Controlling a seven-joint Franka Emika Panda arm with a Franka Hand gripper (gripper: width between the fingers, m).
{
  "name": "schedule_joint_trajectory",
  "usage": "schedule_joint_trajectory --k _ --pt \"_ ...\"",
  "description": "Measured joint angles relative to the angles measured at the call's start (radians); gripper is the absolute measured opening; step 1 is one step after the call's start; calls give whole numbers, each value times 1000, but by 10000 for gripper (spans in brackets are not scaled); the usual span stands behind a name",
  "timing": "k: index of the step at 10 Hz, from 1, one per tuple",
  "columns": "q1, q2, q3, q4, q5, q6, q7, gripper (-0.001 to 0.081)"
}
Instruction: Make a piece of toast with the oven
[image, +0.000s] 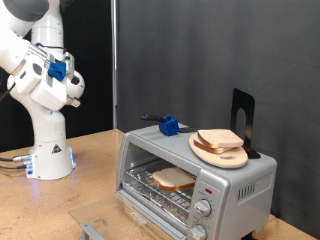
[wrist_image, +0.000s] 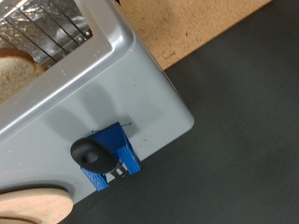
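Toast (image: 173, 180) on rack inside oven (image: 240, 180) | gripper seen, open | plate (wrist_image: 33, 204) cropped

so counting it up: one oven (image: 195, 170), with two knobs (image: 203, 208) on its front and one red light (image: 207, 188). one piece of toast (image: 173, 179) sits on the one wire rack (image: 160, 187) inside. one round wooden plate (image: 225, 154) on top of the oven has what looks like two more bread slices (image: 219, 139) stacked on it, though that count is hard to be sure of. one blue clip thing (wrist_image: 110, 161) with a black handle. one robot arm (image: 45, 80). the gripper itself is visible only in the exterior view.
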Motion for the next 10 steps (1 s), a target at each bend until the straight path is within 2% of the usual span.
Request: schedule_joint_trajectory --k 2,4,6,7,8,10 --pt "-1 23 -8 1 21 -109 146 808" --pt "-12 73 -55 4 87 -228 301 808" --pt "-37 112 -100 5 113 -330 455 808" --pt "-36 112 -97 5 108 -325 429 808" --pt "-36 112 -92 3 107 -326 462 808" --pt "-48 129 -98 -13 187 -329 657 808"
